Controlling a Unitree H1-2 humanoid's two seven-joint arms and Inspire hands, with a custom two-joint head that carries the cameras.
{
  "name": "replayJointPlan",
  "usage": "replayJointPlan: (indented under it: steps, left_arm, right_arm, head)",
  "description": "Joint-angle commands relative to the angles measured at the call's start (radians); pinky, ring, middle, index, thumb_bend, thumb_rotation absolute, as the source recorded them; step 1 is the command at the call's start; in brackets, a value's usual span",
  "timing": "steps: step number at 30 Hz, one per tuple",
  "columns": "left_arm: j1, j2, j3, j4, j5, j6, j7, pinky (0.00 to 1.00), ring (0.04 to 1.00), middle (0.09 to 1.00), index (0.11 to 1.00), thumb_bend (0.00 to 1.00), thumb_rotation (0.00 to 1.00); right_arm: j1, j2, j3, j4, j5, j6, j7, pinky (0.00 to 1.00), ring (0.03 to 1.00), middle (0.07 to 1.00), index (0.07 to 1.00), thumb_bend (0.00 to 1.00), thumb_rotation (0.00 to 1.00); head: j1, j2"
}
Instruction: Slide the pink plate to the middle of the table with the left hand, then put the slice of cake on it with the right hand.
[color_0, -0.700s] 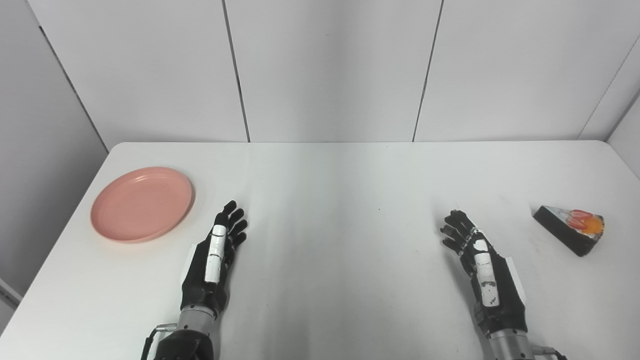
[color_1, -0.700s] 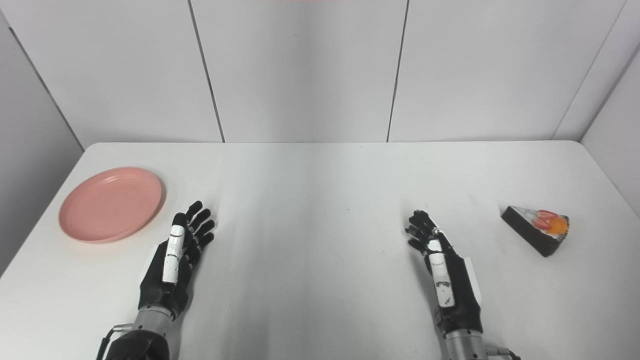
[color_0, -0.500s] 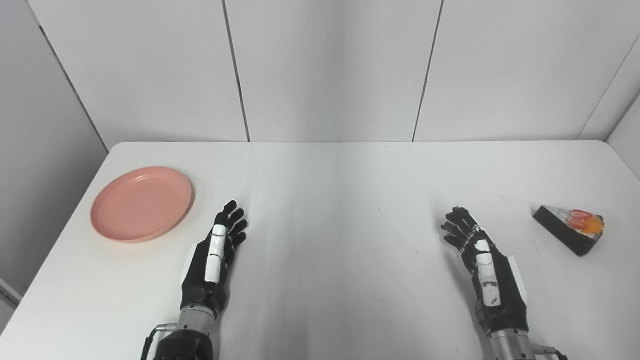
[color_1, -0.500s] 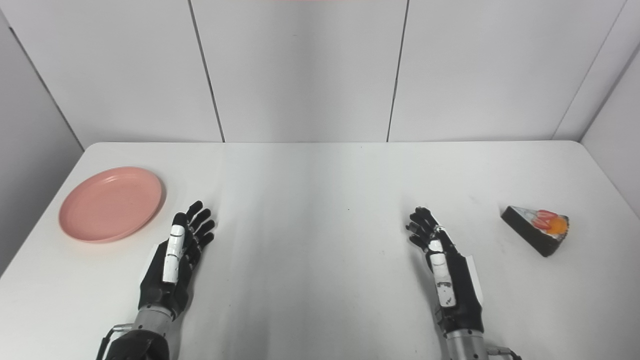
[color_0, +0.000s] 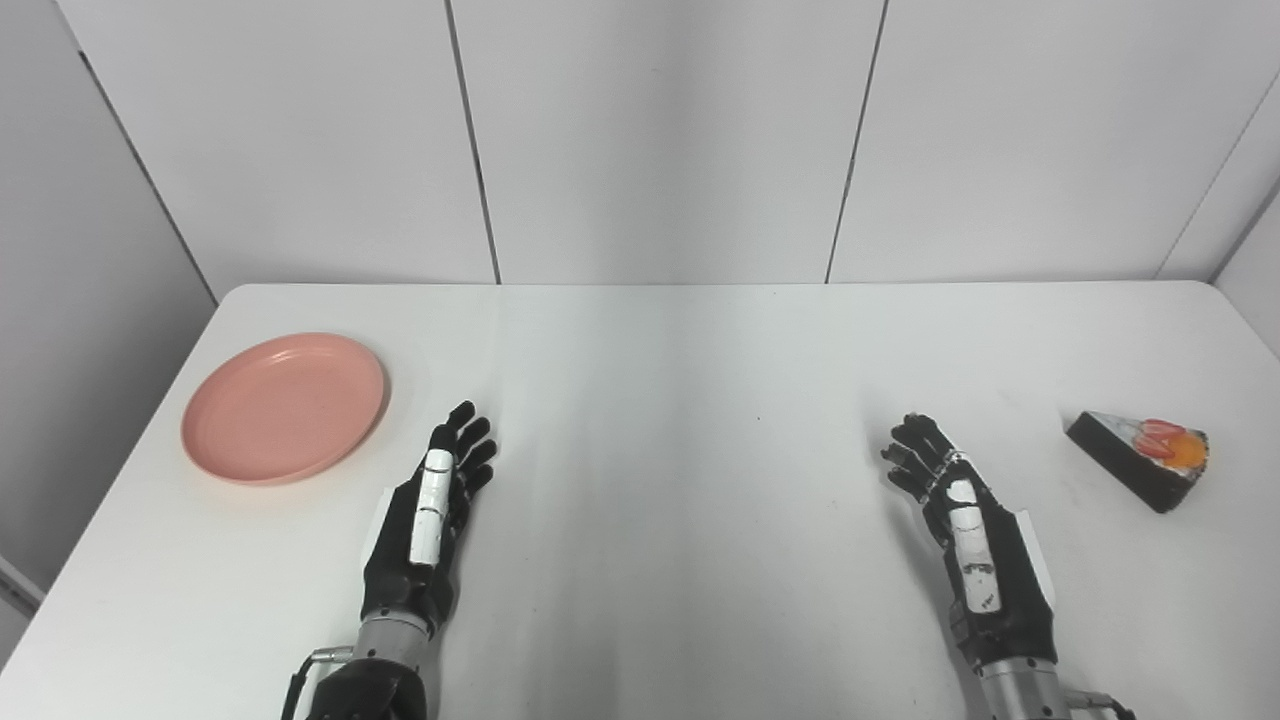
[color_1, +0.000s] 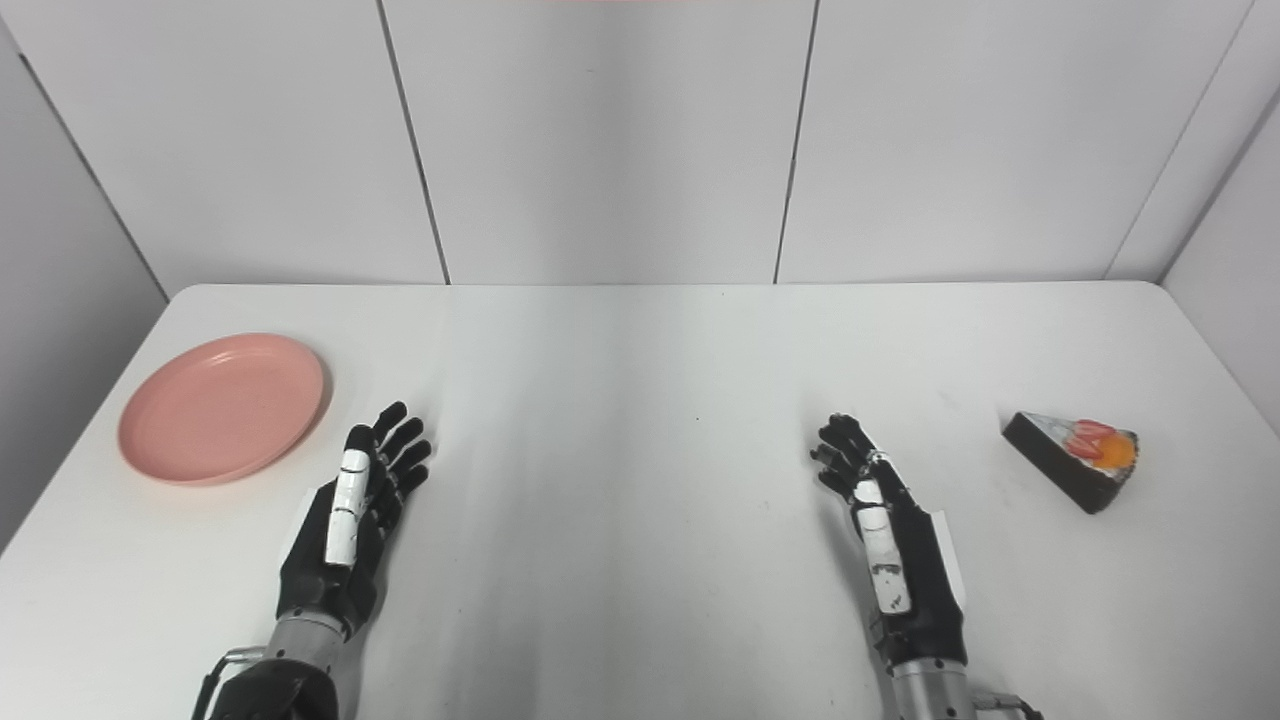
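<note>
Barely shifted, left robot hand (color_0: 428, 520) and right robot hand (color_0: 965, 535) lie open, pink plate (color_0: 283, 407) near the left, cake slice (color_0: 1140, 456) near the right.

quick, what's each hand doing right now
left hand: open, holding nothing, beside the pink plate.
right hand: open, holding nothing, apart from the slice of cake.

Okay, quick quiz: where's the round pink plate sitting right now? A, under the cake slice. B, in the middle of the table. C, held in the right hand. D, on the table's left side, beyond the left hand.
D: the round pink plate lies empty on the white table at its left side, apart from the open left hand.
</note>
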Motion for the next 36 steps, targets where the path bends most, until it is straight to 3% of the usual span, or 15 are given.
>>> replayJointPlan:
  steps: [1, 12, 16, 18, 30, 36]
  left_arm:
    - [-0.013, 0.009, -0.003, -0.026, 0.007, -0.005, -0.004, 0.94, 0.922, 0.927, 0.905, 0.75, 0.97]
    - [-0.012, 0.002, -0.003, -0.007, 0.016, -0.045, 0.001, 0.92, 0.911, 0.919, 0.892, 0.76, 0.96]
    - [-0.012, -0.009, -0.016, 0.02, 0.031, -0.055, 0.005, 0.92, 0.91, 0.918, 0.889, 0.77, 0.96]
    - [-0.012, -0.025, -0.029, 0.042, 0.048, -0.07, 0.011, 0.92, 0.912, 0.919, 0.892, 0.76, 0.97]
    - [-0.033, -0.079, -0.083, 0.222, 0.139, -0.221, 0.052, 0.92, 0.92, 0.922, 0.895, 0.75, 0.99]
    - [-0.052, -0.092, -0.093, 0.309, 0.163, -0.285, 0.07, 0.91, 0.916, 0.921, 0.896, 0.74, 0.99]
  right_arm:
    - [-0.004, -0.001, -0.001, -0.001, 0.003, -0.043, 0.011, 0.87, 0.847, 0.856, 0.845, 0.85, 0.96]
    - [-0.003, -0.005, 0.001, 0.004, 0.005, -0.025, 0.014, 0.87, 0.854, 0.861, 0.851, 0.83, 0.97]
    - [-0.006, -0.021, -0.006, 0.042, 0.013, -0.055, 0.026, 0.87, 0.857, 0.862, 0.852, 0.84, 0.97]
    - [-0.009, -0.034, -0.019, 0.082, 0.028, -0.081, 0.034, 0.86, 0.849, 0.856, 0.849, 0.85, 0.96]
    - [-0.063, -0.108, -0.072, 0.376, 0.117, -0.284, 0.132, 0.84, 0.844, 0.854, 0.849, 0.89, 0.95]
    - [-0.097, -0.113, -0.114, 0.476, 0.118, -0.295, 0.175, 0.84, 0.845, 0.856, 0.849, 0.89, 0.95]
  head:
    - [0.001, -0.001]
    - [0.019, -0.016]
    - [0.087, -0.054]
    - [0.147, -0.091]
    - [0.287, -0.233]
    - [0.333, -0.293]
